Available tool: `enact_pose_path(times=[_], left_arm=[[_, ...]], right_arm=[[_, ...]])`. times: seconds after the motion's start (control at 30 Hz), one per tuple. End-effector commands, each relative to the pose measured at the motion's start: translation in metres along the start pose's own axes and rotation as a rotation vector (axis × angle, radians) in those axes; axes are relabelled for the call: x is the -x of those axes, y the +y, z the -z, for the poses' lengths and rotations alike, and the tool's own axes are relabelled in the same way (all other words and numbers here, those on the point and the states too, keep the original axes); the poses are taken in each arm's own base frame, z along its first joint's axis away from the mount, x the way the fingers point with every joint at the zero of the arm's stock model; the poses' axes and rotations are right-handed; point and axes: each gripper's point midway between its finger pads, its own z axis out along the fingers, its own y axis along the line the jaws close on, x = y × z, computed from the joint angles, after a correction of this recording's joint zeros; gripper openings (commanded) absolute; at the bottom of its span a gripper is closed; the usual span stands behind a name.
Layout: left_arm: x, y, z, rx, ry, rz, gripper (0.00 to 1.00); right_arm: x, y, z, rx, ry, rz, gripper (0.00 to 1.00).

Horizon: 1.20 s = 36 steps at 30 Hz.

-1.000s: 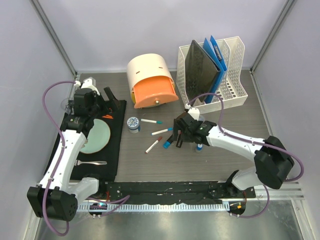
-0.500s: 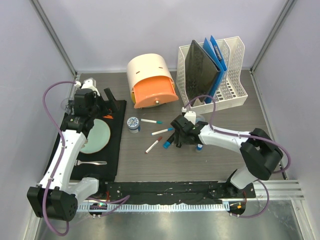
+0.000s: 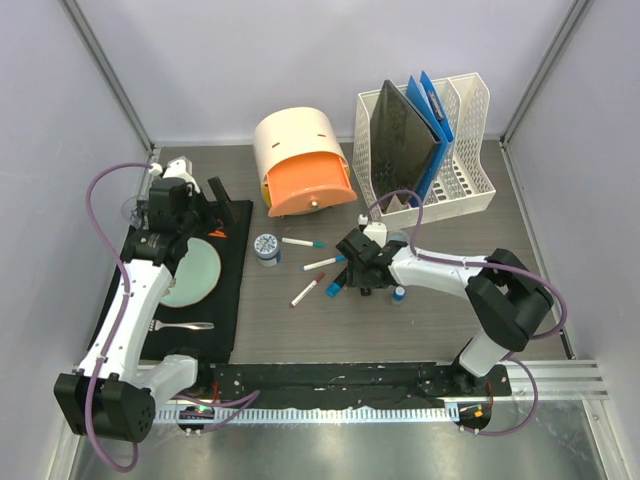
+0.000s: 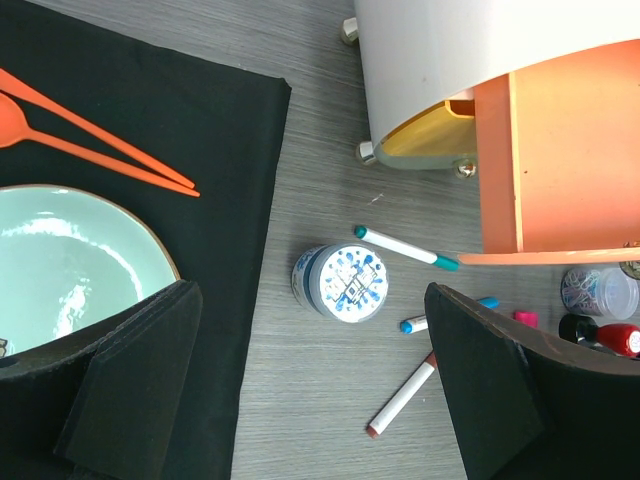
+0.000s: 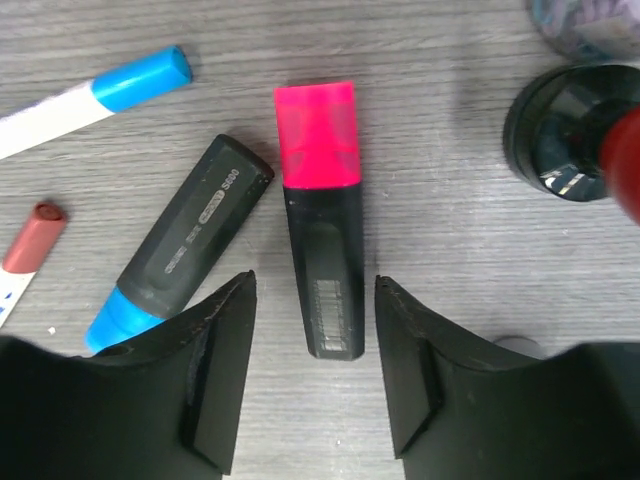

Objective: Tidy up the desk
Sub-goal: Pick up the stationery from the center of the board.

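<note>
Right hand (image 5: 312, 290) hangs low, spread open astride the pink highlighter (image 5: 322, 220) without touching either flank, squared to its barrel for a pinch; the pen lies flat on the wood-grain counter (image 5: 450, 230).

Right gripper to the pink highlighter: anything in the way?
Nothing visible. The right gripper straddles the pink highlighter, jaws open, with bare desk showing on both sides of its black body. The blue-capped highlighter lies angled just outside one finger, its blue end close to it; closing probably clears it.
</note>
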Motion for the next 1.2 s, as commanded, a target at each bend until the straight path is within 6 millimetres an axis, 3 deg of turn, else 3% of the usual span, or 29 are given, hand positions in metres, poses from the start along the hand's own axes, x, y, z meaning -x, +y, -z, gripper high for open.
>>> enact_pose_path(times=[0.0, 0.2, 0.33, 0.43, 0.47, 0.5, 0.53, 0.73, 0.9, 1.03, 1.17], left_arm=[[0.014, -0.003, 0.005, -0.005, -0.042, -0.022, 1.0], [0.013, -0.003, 0.004, -0.004, -0.04, -0.021, 1.0], [0.013, -0.003, 0.003, -0.003, -0.035, -0.019, 1.0], [0.014, -0.003, 0.004, -0.004, -0.04, -0.018, 1.0], [0.013, -0.003, 0.004, -0.005, -0.038, -0.018, 1.0], [0.014, -0.003, 0.004, -0.004, -0.041, -0.019, 1.0], [0.013, -0.003, 0.004, -0.003, -0.038, -0.019, 1.0], [0.015, -0.004, 0.006, -0.006, -0.04, -0.021, 1.0], [0.017, -0.005, 0.006, -0.008, -0.045, -0.019, 1.0], [0.016, -0.005, 0.003, -0.006, -0.04, -0.015, 1.0], [0.017, -0.006, 0.002, -0.008, -0.041, -0.013, 1.0]], right_arm=[[0.008, 0.009, -0.005, 0.004, -0.022, -0.013, 0.54], [0.003, 0.006, -0.008, -0.005, -0.012, -0.022, 0.49], [-0.003, -0.001, -0.009, -0.028, 0.003, -0.018, 0.29], [-0.01, -0.004, -0.012, -0.04, 0.023, -0.017, 0.22], [-0.014, -0.006, -0.014, -0.047, 0.031, -0.013, 0.17], [-0.016, -0.008, -0.015, -0.051, 0.038, -0.01, 0.05], [-0.018, -0.008, -0.015, -0.05, 0.047, -0.008, 0.01], [-0.017, -0.006, -0.009, -0.012, 0.035, -0.013, 0.01], [0.013, 0.011, 0.025, 0.122, -0.065, -0.01, 0.01], [0.049, 0.027, 0.076, 0.28, -0.188, 0.036, 0.01], [0.07, 0.041, 0.118, 0.409, -0.258, 0.056, 0.01]])
